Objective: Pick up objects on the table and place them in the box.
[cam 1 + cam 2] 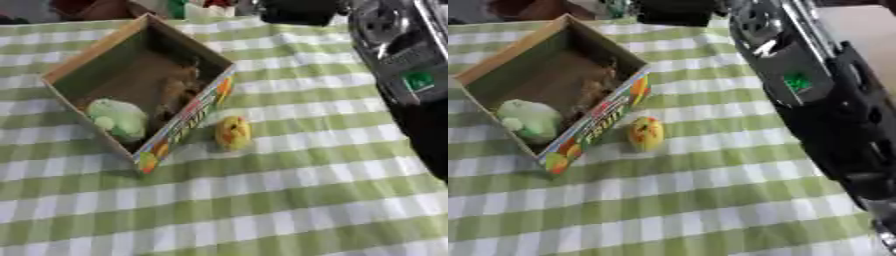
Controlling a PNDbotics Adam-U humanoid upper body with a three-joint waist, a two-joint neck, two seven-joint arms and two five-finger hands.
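An open cardboard box (pixel 87 59) with a colourful fruit-printed side stands tilted on the checked cloth at the upper left. Inside it lie a pale green rounded object (pixel 117 118) at the near corner and a brown object (pixel 178 89) along the printed wall. A small yellow object with an orange patch (pixel 233 132) rests on the cloth just outside the printed side, close to the box and apart from it. My right arm (pixel 815 95), black with silver parts and a green sticker, runs from the top down the right side. Only part of my right hand shows.
A green-and-white checked tablecloth (pixel 262 210) covers the table. Dark and reddish things (pixel 297 10) stand along the far edge. The right arm fills the right edge of both views.
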